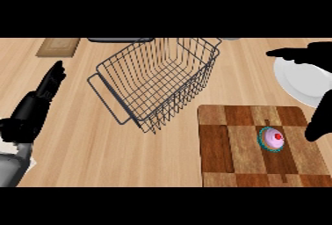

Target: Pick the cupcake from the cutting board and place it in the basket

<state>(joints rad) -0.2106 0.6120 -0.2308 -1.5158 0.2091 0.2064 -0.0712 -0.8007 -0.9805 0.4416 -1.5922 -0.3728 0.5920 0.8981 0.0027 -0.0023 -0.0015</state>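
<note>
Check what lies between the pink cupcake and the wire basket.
Head view: only bare wooden cutting board and tabletop between the pink-frosted cupcake and the dark wire basket.

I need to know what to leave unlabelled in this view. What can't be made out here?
- Plate, head view: partly covered by the right hand, and the rest is cut off by the right edge.
- Right hand: its palm lies past the right edge.
- Brown slab: cut off by the top edge, so what it is stays unclear.
- Dark object: only a strip shows at the top edge.
</note>
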